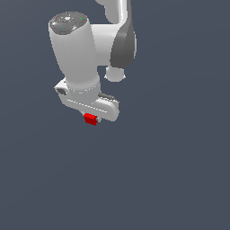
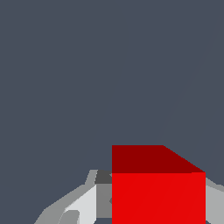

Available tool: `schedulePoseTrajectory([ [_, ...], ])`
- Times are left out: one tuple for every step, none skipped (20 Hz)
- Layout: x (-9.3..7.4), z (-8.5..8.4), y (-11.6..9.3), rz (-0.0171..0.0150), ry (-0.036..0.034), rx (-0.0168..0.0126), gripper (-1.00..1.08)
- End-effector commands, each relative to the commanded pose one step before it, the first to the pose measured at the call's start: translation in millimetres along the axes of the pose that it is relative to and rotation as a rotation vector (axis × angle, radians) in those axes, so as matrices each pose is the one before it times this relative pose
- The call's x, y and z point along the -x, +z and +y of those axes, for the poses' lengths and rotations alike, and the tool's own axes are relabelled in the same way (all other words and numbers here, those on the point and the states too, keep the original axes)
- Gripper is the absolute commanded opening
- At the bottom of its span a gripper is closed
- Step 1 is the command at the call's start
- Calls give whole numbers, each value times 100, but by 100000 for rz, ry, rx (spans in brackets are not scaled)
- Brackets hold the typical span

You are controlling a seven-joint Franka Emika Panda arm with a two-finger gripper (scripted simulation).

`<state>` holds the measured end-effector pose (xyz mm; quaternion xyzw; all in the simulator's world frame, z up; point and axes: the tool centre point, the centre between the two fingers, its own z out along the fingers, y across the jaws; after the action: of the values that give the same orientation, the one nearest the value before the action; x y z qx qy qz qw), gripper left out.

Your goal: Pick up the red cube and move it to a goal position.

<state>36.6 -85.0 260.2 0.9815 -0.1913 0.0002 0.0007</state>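
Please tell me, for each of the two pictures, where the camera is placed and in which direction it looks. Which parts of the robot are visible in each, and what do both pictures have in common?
Exterior view: off the arm, apparently high, looking down at the white arm and gripper, with the red cube under the hand against plain grey.
Wrist view: on the wrist, looking along the gripper; the red cube fills the near foreground between light fingers.
Shared: the red cube at the gripper and the plain grey background.

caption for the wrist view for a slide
Wrist view: the red cube sits between the gripper fingers against a plain grey background.
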Motion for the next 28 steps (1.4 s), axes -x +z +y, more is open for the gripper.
schedulePoseTrajectory([
  [-565,-300,-2532,-41,10,28,-100],
  [-232,-120,-932,0,0,0,-100],
  [-224,-115,-890,0,0,0,-100],
  [-217,-111,-852,0,0,0,-100],
  [-210,-107,-816,0,0,0,-100],
  [-203,-103,-782,0,0,0,-100],
  [-197,-100,-750,0,0,0,-100],
  [-185,-108,-726,0,-35,-34,-100],
  [-186,-93,-692,0,0,0,-100],
  [-181,-90,-664,0,0,0,-100],
  [-175,-87,-638,0,0,0,-100],
  [-171,-84,-613,0,0,0,-100],
  [-161,-94,-590,-11,-46,-50,-100],
  [-161,-79,-565,0,0,0,-100],
  [-157,-76,-542,0,0,0,-100],
  [-151,-73,-516,0,0,0,-100],
  [-140,-68,-473,0,0,0,-100],
  [-129,-62,-430,0,0,0,-100],
  [-119,-57,-389,0,0,0,-100],
  [-109,-52,-352,0,0,0,-100],
  [-99,-50,-319,-9,-27,-39,-100],
  [-91,-43,-286,0,0,0,-100],
  [-83,-39,-256,0,0,0,-100],
  [-75,-35,-228,0,0,0,-100],
  [-68,-31,-202,0,0,0,-100],
  [-60,-28,-177,0,0,0,-100],
  [-53,-25,-154,0,0,0,-100],
  [-47,-22,-133,0,0,0,-100],
])
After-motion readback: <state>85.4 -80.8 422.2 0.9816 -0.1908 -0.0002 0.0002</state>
